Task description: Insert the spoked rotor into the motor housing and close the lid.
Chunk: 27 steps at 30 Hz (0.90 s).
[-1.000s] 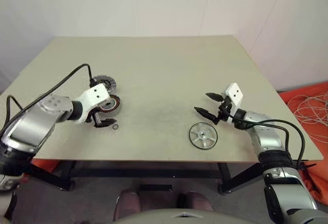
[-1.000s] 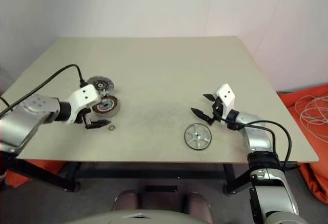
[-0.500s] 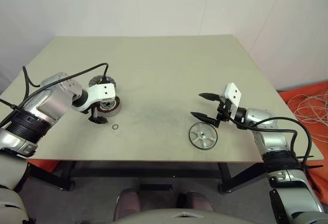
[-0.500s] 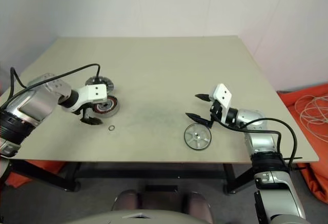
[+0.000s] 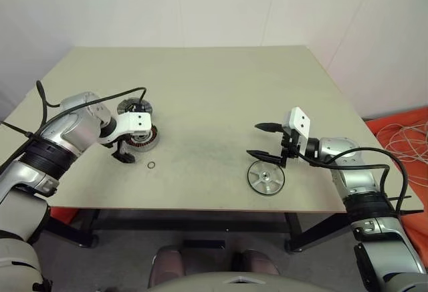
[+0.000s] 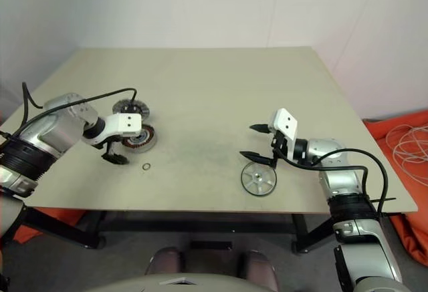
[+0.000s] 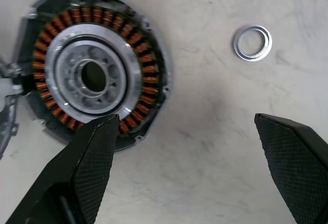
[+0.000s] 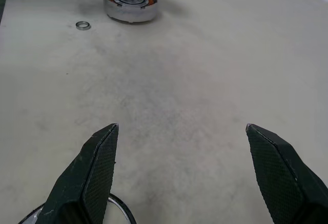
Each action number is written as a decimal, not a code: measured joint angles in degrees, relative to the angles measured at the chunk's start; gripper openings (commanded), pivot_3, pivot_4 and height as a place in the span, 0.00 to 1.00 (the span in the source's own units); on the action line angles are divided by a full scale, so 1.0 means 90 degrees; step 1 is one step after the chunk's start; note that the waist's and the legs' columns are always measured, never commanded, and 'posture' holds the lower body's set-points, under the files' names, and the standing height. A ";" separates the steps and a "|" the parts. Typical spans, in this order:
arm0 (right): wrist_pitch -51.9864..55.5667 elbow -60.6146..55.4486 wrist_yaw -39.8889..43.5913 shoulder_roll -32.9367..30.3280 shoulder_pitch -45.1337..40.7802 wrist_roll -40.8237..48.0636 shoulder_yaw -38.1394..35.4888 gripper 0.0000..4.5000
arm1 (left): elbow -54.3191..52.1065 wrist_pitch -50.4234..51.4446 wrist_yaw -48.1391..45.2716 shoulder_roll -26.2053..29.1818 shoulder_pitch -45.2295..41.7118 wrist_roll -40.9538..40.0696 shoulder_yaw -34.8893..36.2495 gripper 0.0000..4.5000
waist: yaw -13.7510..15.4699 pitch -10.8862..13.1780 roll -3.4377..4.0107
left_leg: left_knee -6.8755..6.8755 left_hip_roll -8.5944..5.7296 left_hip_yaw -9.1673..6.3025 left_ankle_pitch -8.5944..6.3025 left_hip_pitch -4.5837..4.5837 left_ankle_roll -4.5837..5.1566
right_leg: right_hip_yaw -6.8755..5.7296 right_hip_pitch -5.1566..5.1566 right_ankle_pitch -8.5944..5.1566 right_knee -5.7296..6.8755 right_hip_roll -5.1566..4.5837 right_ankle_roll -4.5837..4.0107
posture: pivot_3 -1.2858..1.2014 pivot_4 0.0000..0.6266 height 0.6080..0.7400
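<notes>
On the table (image 5: 221, 98), from the head camera, wide bare room separates both arms. The left gripper (image 5: 123, 154), fingers spread and holding nothing, hangs beside the motor housing (image 5: 142, 138); the lid (image 5: 136, 107) lies behind it, a small ring (image 5: 151, 166) in front. The right gripper (image 5: 262, 140), also spread, hovers over the spoked rotor (image 5: 265, 177) near the front edge.

Seen from the left wrist, copper windings circle the housing's silver centre.

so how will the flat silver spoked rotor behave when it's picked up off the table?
The flat silver spoked metal rotor looks rigid, so it probably won't flex. It lies flat on the beige table, and its thin rim likely gives little edge to catch. Smooth metal may slip, and if stood on edge it could roll.
</notes>
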 measured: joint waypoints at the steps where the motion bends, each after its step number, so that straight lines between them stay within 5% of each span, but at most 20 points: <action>1: 0.0000 0.0000 -0.0006 0.0020 -0.0004 0.0000 0.0002 1.00 | 0.0027 -0.0065 -0.0038 -0.0027 -0.0019 0.0063 -0.0034 0.99 | 0.0001 0.0000 0.0000 | 0.0000 0.0000 0.0000 0.0000 0.0000 0.0000 | 0.0000 0.0000 0.0001 0.0000 0.0000 -0.0001 | 0.52 0.00 1.00; 17: 0.0116 -0.0013 -0.0139 0.0048 -0.0029 0.0003 0.0001 1.00 | 0.0709 -0.0806 -0.0131 -0.0554 -0.0171 0.0717 -0.0082 0.99 | 0.0024 0.0000 0.0000 | 0.0000 -0.0002 0.0000 0.0001 0.0001 -0.0001 | 0.0000 0.0006 -0.0001 0.0001 -0.0002 0.0003 | 0.52 0.00 1.00; 21: 0.0115 -0.0013 -0.0171 0.0048 -0.0029 0.0003 0.0001 1.00 | 0.0722 -0.0918 -0.0146 -0.0577 -0.0173 0.0812 -0.0074 0.80 | 0.0033 0.0000 0.0000 | 0.0001 -0.0002 0.0000 0.0002 0.0004 -0.0003 | -0.0001 0.0009 -0.0001 0.0001 -0.0003 0.0003 | 0.52 0.00 1.00; 27: 0.0114 -0.0013 -0.0191 0.0058 -0.0029 0.0003 0.0001 1.00 | 0.0770 -0.1034 -0.0179 -0.0618 -0.0191 0.1013 -0.0076 0.35 | 0.0003 0.0000 0.0000 | 0.0000 -0.0002 0.0000 0.0001 0.0001 0.0000 | -0.0001 0.0008 0.0010 -0.0001 -0.0002 -0.0018 | 0.52 0.00 1.00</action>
